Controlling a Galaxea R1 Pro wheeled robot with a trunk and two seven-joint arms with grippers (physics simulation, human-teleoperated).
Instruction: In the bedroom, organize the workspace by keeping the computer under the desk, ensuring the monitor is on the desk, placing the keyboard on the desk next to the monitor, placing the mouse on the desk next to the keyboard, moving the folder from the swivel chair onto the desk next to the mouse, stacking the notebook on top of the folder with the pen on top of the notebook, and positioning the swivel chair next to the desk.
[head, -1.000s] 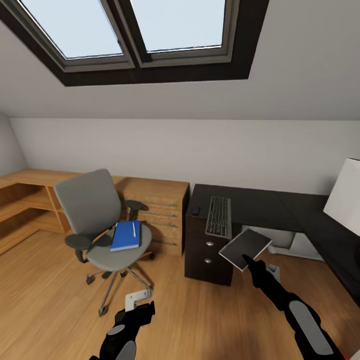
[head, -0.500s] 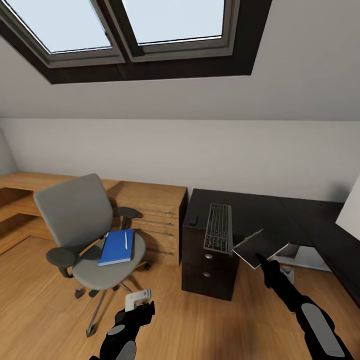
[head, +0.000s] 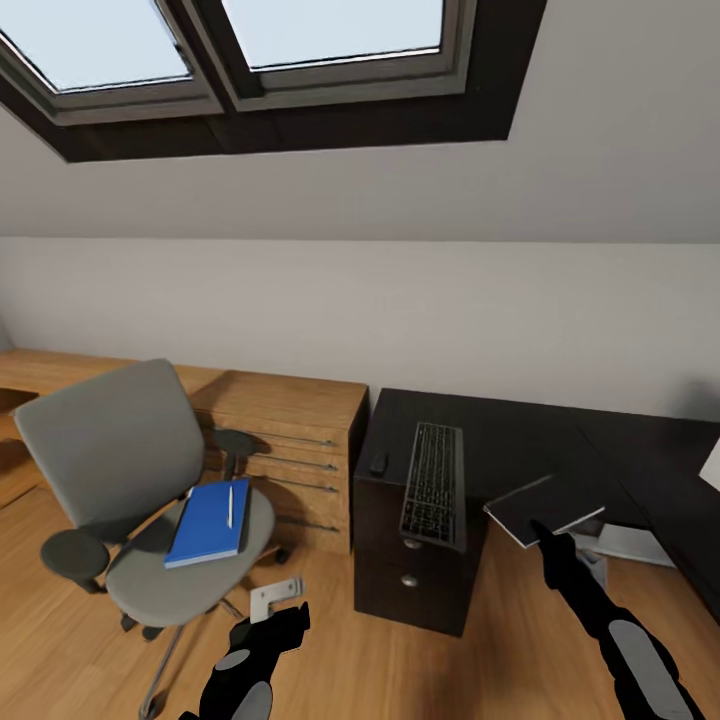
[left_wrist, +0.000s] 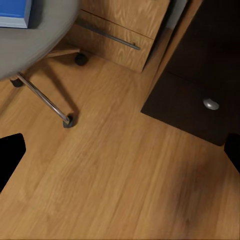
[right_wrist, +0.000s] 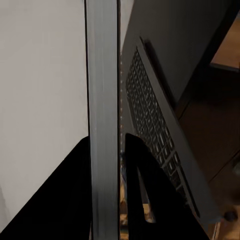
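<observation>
Right end effector (head: 541, 527) pinches a thin, flat, dark-grey folder (head: 545, 508).

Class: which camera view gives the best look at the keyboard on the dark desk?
The head view: the keyboard lies whole on the desk, overhanging its front edge. The right wrist view catches it obliquely behind the held folder.

Ceiling: white sloped ceiling (head: 600, 120) holding a dark-framed double skylight (head: 250, 60) with pale blue daylight in its panes.
Wall: plain white back wall (head: 400, 310), evenly lit.
Floor: warm wood-plank floor (left_wrist: 115, 180).
Furniture: low light-wood drawer cabinet with thin metal handles (head: 290, 440), standing against the wall, just beside a black drawer unit with round silver knobs (head: 410, 575).
</observation>
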